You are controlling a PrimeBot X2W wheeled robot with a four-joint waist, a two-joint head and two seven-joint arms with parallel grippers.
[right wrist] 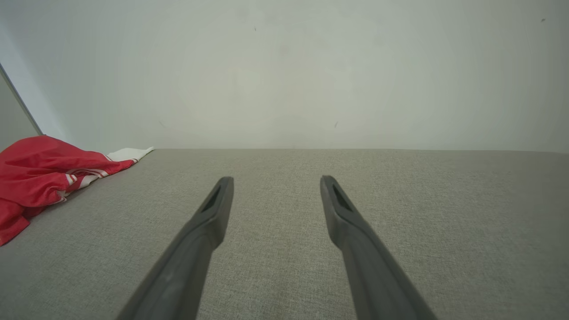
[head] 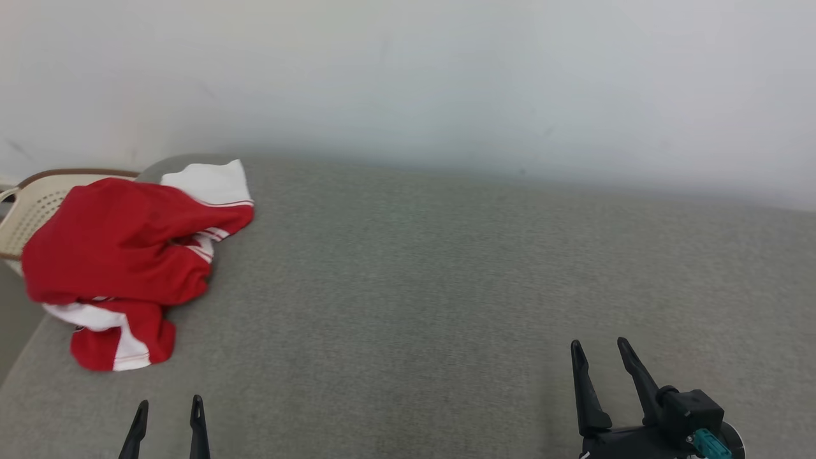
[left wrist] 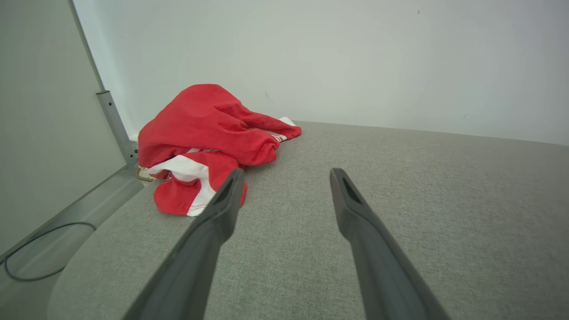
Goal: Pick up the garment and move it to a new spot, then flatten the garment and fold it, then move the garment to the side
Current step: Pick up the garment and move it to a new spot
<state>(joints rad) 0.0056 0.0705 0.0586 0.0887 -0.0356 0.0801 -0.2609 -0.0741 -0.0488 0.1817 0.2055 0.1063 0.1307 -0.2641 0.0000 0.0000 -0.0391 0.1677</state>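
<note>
Step in hand was the first one, the pick-up, not yet begun. The grey cloth-covered tabletop (head: 446,287) was mostly bare. The garment (head: 121,242) lay in a crumpled heap at the tabletop's far left corner, and seemed to hang past the tabletop's left edge against a cream basket (head: 29,210). The cloth was red with white panels and red-and-white striped trim, bunched over itself with no numerals showing. A lower lump with a white panel might have been a separate piece; I couldn't tell.

The right claw (head: 599,343) was at the tabletop's near right, wide and empty. The left claw (head: 169,401) was at the tabletop's near left, also wide and empty, and touched nothing.

Next move probably falls to the left claw, the closer one: reach to the far left corner, pinch a top fold, lift it clear, and carry it to the tabletop's middle. Soft cloth would likely sag and drag.
</note>
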